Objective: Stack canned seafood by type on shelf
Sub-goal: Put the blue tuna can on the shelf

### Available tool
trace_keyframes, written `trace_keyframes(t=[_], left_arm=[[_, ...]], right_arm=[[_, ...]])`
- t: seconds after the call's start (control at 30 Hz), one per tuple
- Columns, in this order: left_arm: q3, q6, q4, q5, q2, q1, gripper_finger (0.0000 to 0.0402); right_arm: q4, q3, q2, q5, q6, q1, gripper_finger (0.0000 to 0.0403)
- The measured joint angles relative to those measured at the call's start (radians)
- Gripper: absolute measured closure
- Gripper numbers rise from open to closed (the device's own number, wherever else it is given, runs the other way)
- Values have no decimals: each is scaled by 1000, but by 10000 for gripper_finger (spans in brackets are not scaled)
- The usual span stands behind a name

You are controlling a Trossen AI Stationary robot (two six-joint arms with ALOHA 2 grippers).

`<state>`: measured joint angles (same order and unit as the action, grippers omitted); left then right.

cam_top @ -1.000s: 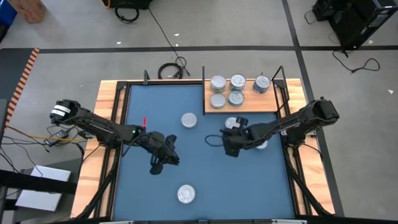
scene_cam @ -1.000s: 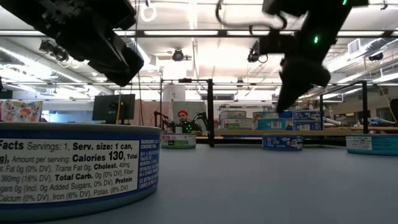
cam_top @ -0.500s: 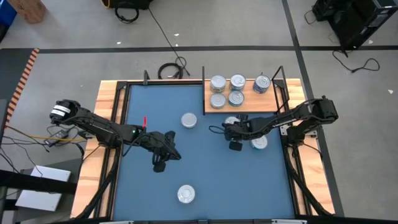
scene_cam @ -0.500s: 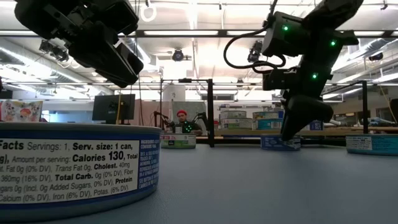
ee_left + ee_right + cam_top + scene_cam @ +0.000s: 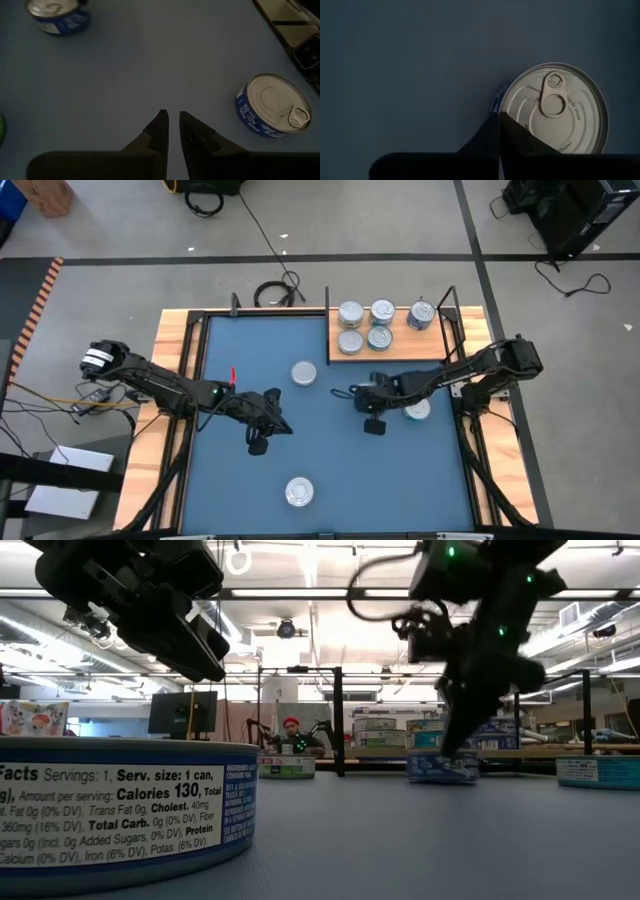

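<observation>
A: What lies on the worktop [image 5: 230, 490]?
B: A blue mat [image 5: 330, 455] and the shelf [image 5: 440, 345] with stacked tins [image 5: 381, 311]. Loose tins [image 5: 299, 493] lie around the left tool [image 5: 256, 448], one [image 5: 417, 409] just beside the right tool [image 5: 372, 426].
</observation>
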<state>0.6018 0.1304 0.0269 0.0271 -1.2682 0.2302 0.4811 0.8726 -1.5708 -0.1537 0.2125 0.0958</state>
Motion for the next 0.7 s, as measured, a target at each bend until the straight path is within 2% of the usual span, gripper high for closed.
trace_keyframes(t=[0.33,0.5,0.7], left_arm=[[0,-25,0,-2,0,0,351],[0,-25,-2,-2,0,0,351],[0,-25,-2,-1,0,0,351]], right_arm=[[-240,26,0,156,185,112,400],[-327,26,1,200,338,114,400],[-346,26,2,208,499,87,401]])
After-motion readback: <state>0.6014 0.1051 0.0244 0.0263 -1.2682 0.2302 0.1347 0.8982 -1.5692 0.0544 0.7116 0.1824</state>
